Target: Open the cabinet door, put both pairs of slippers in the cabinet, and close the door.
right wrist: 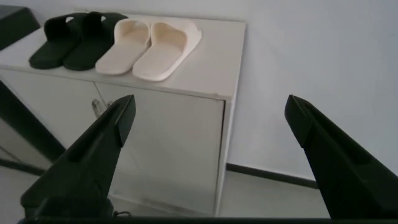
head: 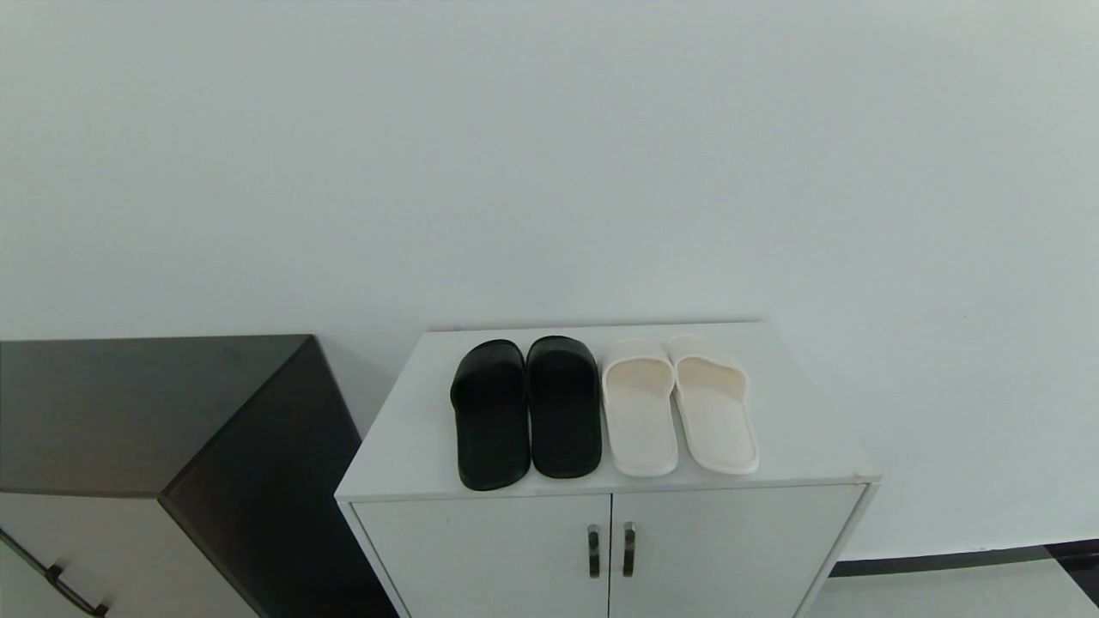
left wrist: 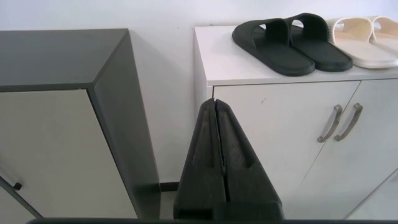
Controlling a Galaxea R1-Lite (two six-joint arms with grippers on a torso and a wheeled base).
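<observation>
A white two-door cabinet [head: 738, 549] stands against the wall, both doors closed, with two dark handles [head: 610, 549] at the centre seam. On its top lie a black pair of slippers [head: 525, 410] and, to their right, a cream pair of slippers [head: 680, 402]. My left gripper [left wrist: 217, 106] is shut, empty, held low in front of the cabinet's left door [left wrist: 280, 137]. My right gripper [right wrist: 208, 118] is wide open and empty, off the cabinet's right front corner [right wrist: 227, 99]. The cream slippers [right wrist: 149, 40] and black slippers [right wrist: 71, 37] lie beyond it.
A dark-topped cabinet [head: 129, 412] with pale fronts stands close on the left, a narrow gap between it and the white cabinet. The plain wall [head: 549, 172] is directly behind. Open floor [head: 962, 592] lies to the right.
</observation>
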